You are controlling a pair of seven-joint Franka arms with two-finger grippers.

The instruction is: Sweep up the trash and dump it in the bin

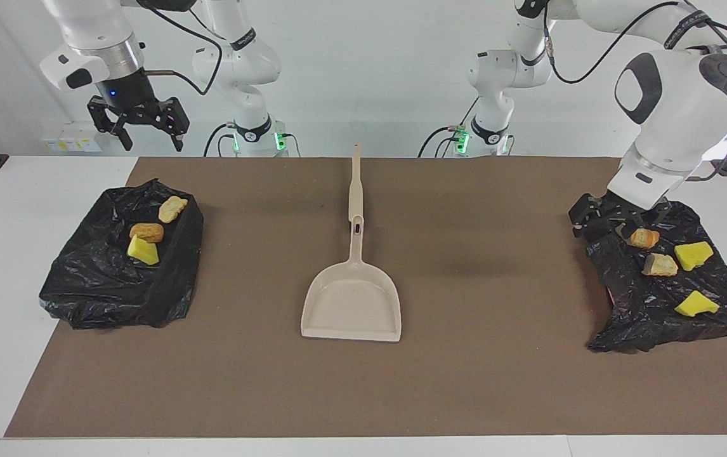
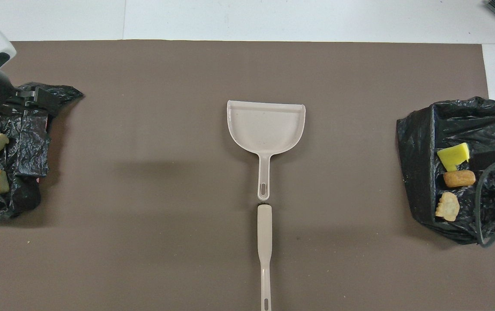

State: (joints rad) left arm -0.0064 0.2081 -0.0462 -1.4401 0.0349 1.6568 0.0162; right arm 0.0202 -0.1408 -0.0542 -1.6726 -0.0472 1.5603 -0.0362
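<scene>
At the table's left-arm end, four scraps point(image 1: 668, 260) lie unswept on black plastic point(image 1: 655, 304) under the spread, empty left gripper point(image 1: 614, 219); three scraps sit in the bin point(image 1: 167, 279), dustpan point(image 1: 352, 301) untouched, right gripper point(image 1: 138, 124) waiting spread.

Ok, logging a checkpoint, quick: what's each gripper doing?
Left gripper: open, empty, over the black bag edge.
Right gripper: open, empty, waiting above the bin.
</scene>
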